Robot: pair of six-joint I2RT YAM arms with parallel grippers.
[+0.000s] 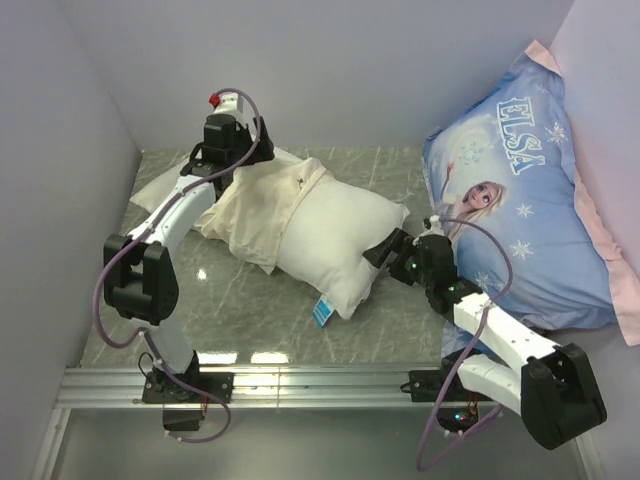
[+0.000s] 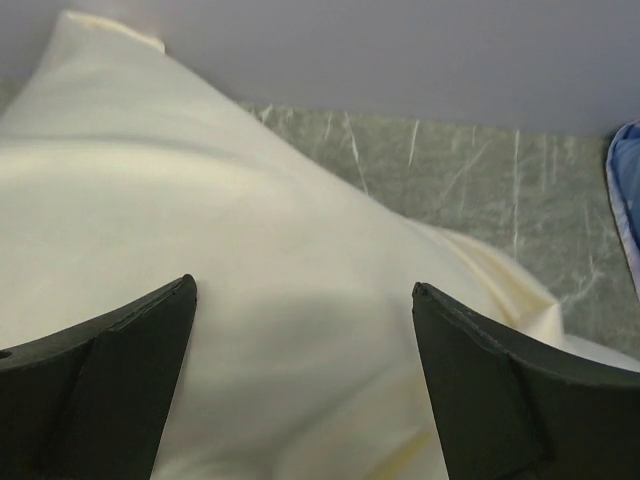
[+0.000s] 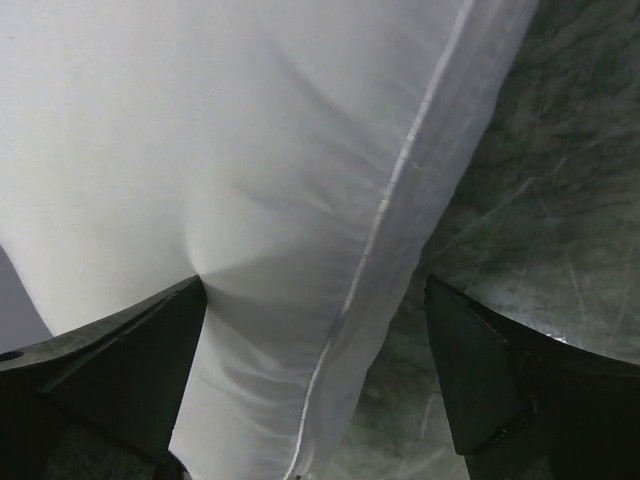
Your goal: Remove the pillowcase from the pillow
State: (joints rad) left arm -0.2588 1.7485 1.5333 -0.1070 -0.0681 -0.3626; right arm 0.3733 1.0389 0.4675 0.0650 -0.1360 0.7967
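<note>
The cream pillowcase [image 1: 262,212] covers the left part of the plain white pillow [image 1: 340,240], whose right half is bare; a small blue-and-white tag [image 1: 322,312] hangs at its near edge. My left gripper [image 1: 240,160] is at the pillowcase's far end. In the left wrist view it [image 2: 305,290] is open, with the cream fabric [image 2: 250,250] filling the gap between the fingers. My right gripper [image 1: 385,250] is at the pillow's right edge. In the right wrist view it [image 3: 315,290] is open, straddling the pillow's seamed edge [image 3: 300,200], with its left finger [image 3: 130,350] pressing into the pillow.
A large blue "ELSA" pillow [image 1: 520,200] leans in the right back corner, close behind my right arm. Grey walls close off the left and back. The marbled green table [image 1: 250,320] shows in front of the pillow. A metal rail [image 1: 320,385] runs along the near edge.
</note>
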